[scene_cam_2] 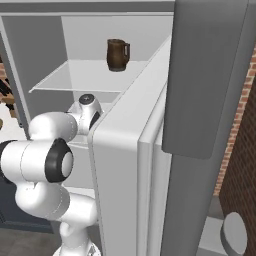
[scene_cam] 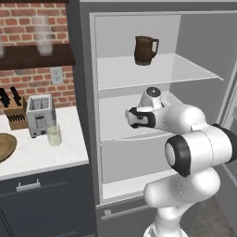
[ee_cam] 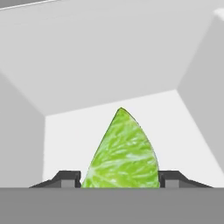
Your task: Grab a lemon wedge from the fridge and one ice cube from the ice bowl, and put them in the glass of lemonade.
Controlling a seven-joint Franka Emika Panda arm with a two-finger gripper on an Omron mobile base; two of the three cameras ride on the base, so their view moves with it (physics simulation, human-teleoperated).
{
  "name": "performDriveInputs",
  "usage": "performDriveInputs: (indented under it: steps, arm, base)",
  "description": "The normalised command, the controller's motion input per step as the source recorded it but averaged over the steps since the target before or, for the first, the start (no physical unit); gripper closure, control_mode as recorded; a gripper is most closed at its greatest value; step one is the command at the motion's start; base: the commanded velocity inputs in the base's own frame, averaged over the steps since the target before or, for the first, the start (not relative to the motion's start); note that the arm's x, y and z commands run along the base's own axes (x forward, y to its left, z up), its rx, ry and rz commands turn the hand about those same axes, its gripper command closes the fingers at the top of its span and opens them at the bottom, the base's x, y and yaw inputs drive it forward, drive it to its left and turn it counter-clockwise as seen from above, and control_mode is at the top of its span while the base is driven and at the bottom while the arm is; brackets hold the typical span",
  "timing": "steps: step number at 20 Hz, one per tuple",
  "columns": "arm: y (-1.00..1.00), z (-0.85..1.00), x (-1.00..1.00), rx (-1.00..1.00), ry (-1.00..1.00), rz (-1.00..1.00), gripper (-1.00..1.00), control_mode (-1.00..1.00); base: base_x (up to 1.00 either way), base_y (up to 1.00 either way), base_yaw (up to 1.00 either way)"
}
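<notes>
The fridge (scene_cam: 88,92) stands open and my arm reaches onto its middle shelf. In the hand view a yellow-green lemon wedge (ee_cam: 122,148) stands point-up on the white shelf floor, right between my fingertips. My gripper (ee_cam: 120,179) is shut on it, one dark finger (ee_cam: 70,178) against each side of its base. The glass of lemonade (scene_cam: 54,134) stands on the white counter to the left of the fridge, beside the toaster. Part of the wooden ice bowl (scene_cam: 5,147) shows at the counter's left edge; I cannot make out an ice cube in it.
A dark brown mug (scene_cam: 145,49) sits on the fridge's upper glass shelf. The open fridge door (scene_cam_2: 210,75) hangs close on the right of the arm. A toaster (scene_cam: 40,115) and a knife block (scene_cam: 14,111) stand against the brick wall, with frosted glasses (scene_cam: 42,34) on a shelf above.
</notes>
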Motion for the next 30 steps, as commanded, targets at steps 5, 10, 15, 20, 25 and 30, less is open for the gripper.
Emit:
performDriveInputs:
  steps: [5,10,15,20,25,30]
  arm:
    - [0.0,0.0,-0.34,0.0,-0.02,0.0,1.0,-1.0]
    - [-0.01,0.0,-0.88,0.01,-0.1,0.0,1.0,-1.0]
    - [-0.07,0.13,-1.0,0.03,-0.13,0.0,1.0,-1.0]
    - [-0.2,0.88,-1.0,0.07,0.0,0.02,1.0,-1.0]
    - [-0.12,1.0,-1.0,0.03,0.03,0.05,1.0,-1.0]
    - [-0.05,1.0,-1.0,0.0,0.14,0.06,1.0,-1.0]
  base:
    - [0.0,0.0,0.0]
    - [0.0,0.0,0.0]
    - [0.0,0.0,0.0]
    - [0.0,0.0,0.0]
    - [0.0,0.0,0.0]
    - [0.0,0.0,0.0]
